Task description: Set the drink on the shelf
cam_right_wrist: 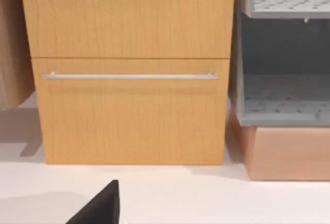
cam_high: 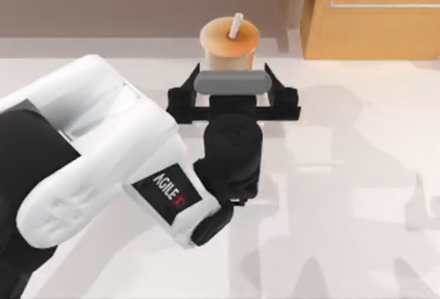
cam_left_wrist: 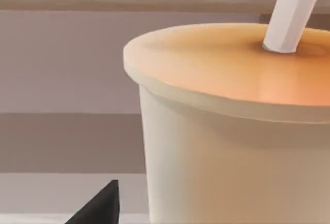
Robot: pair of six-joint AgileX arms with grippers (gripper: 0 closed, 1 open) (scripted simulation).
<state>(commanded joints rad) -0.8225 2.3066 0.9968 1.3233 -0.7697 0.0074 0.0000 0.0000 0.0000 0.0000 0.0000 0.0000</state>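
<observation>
Visibly, "AGILE" on left arm [cam_high: 168, 190] (white-on-black)

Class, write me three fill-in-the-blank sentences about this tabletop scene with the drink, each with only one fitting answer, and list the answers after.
1. The straw standing in the drink is ____ in colour.
2. The gripper reaching around the drink belongs to the ____ arm.
3. The bar handle on the orange-wood cabinet is ____ in colour.

Missing words: white; left; silver
</observation>
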